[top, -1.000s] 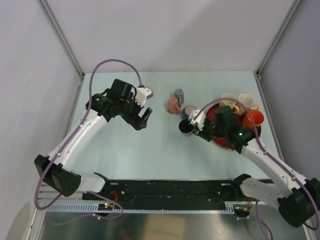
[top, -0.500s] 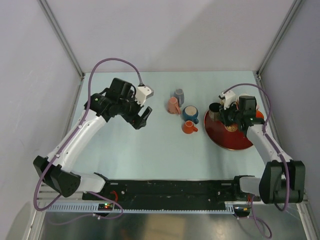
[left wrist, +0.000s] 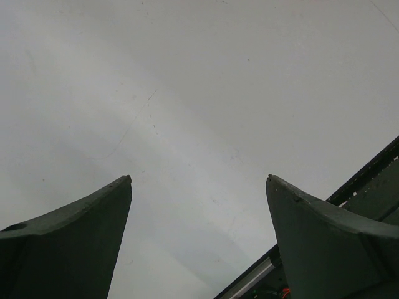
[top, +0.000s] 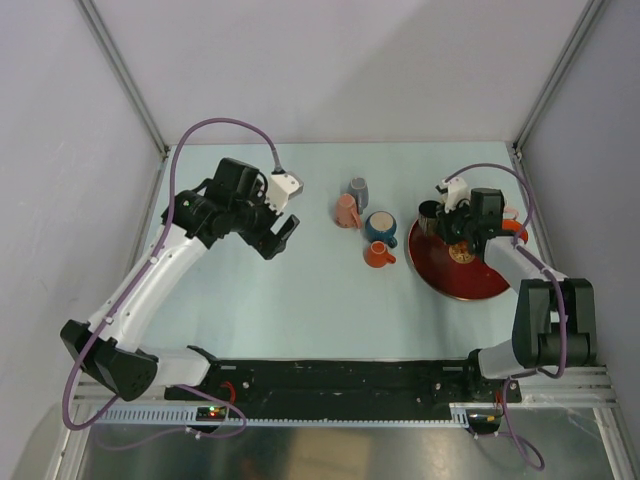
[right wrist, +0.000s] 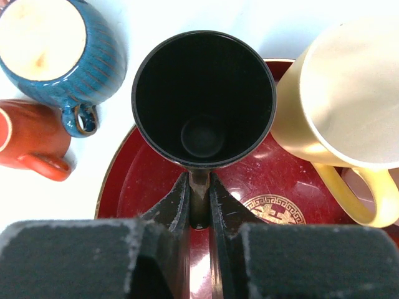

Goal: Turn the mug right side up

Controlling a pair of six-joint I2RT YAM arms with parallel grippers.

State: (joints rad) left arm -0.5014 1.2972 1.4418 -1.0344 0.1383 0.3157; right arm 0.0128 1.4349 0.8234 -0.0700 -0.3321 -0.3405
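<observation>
The right gripper (right wrist: 199, 187) pinches the handle of the black mug (right wrist: 204, 99), which is mouth-up just beyond the fingertips over the rim of the red tray (right wrist: 140, 180), while the left gripper (left wrist: 198, 179) hangs spread wide above the table (left wrist: 187, 75).

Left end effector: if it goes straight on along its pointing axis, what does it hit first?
Probably the bare table. The left end effector is open, and its wrist view shows only table between the fingers, nothing standing in that line. How far off the surface is remains unclear.
</observation>
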